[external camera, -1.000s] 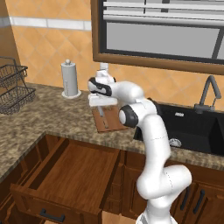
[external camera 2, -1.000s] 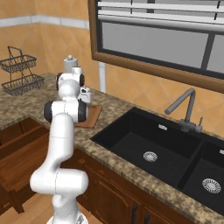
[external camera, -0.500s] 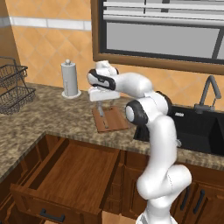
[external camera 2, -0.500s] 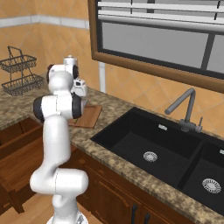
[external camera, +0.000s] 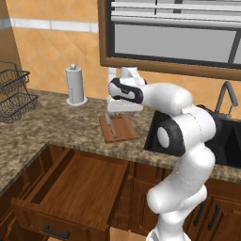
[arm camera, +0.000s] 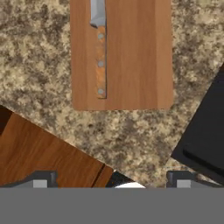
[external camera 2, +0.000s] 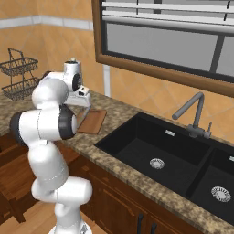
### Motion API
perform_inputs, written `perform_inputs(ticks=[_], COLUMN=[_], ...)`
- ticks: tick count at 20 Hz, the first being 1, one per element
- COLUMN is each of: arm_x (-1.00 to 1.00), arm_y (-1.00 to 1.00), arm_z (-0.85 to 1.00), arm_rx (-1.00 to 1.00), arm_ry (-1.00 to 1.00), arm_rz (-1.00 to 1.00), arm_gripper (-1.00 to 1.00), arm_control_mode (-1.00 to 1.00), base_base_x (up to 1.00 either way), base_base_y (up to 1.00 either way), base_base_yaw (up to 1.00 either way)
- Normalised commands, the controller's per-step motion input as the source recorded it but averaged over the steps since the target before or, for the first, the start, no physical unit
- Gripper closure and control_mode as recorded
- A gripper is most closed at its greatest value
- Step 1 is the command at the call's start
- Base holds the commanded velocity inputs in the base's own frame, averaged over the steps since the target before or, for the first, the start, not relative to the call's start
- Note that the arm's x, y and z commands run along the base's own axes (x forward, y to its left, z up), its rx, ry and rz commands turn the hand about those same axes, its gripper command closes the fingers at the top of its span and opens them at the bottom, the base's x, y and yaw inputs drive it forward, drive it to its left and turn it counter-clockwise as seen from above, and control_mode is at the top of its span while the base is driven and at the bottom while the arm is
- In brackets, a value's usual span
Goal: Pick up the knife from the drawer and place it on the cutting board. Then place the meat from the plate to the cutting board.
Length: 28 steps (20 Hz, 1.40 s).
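The knife (arm camera: 100, 61), tan-handled with a grey blade, lies flat on the left part of the reddish-brown cutting board (arm camera: 135, 57). It rests free, touched by nothing. My gripper (arm camera: 111, 181) hovers well above the board's near edge, open, with nothing between its fingertips. From the left base view the gripper (external camera: 121, 112) hangs over the cutting board (external camera: 120, 129) and the knife (external camera: 109, 123). The drawer (external camera: 80, 181) stands pulled open below the counter, its bottom bare. The right base view shows the gripper (external camera 2: 83, 105) above the cutting board (external camera 2: 94, 121). The meat and the plate are out of view.
A paper towel holder (external camera: 75, 85) stands behind the board, and a wire basket (external camera: 14, 96) sits at the far left. The black sink (external camera 2: 155, 153) with its faucet (external camera 2: 194, 114) lies to the right. The window sill runs just above my hand.
My gripper has lifted up off the board, leaving the knife lying there, and its jaws have spread slightly wider. The board and drawer have not moved.
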Motion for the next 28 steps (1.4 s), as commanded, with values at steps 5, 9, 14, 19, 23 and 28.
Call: perform_inputs(ticks=[5, 9, 14, 19, 23, 28], arm_x=[-1.00, -1.00, -1.00, -1.00, -0.70, -0.06], arm_y=[-0.14, -0.06, -0.26, -0.41, -0.32, 0.00], arm_z=[0.88, 0.63, 0.12, 0.00, 0.00, 0.00], arm_rx=[0.00, 0.07, 0.00, 0.00, 0.01, 0.02], arm_ry=[-0.13, -0.02, 0.00, 0.00, 0.00, 0.00], arm_rz=[0.12, 0.07, 0.02, 0.00, 0.00, 0.00], arm_gripper=[-1.00, -1.00, -1.00, -1.00, -1.00, -1.00], arm_control_mode=[-1.00, -1.00, -1.00, -1.00, -1.00, 1.00], base_base_x=[0.00, 0.00, 0.00, 0.00, 0.00, -0.17], base_base_y=[0.00, 0.00, 0.00, 0.00, 0.00, -0.06], base_base_yaw=[0.00, 0.00, 0.00, 0.00, 0.00, -0.07])
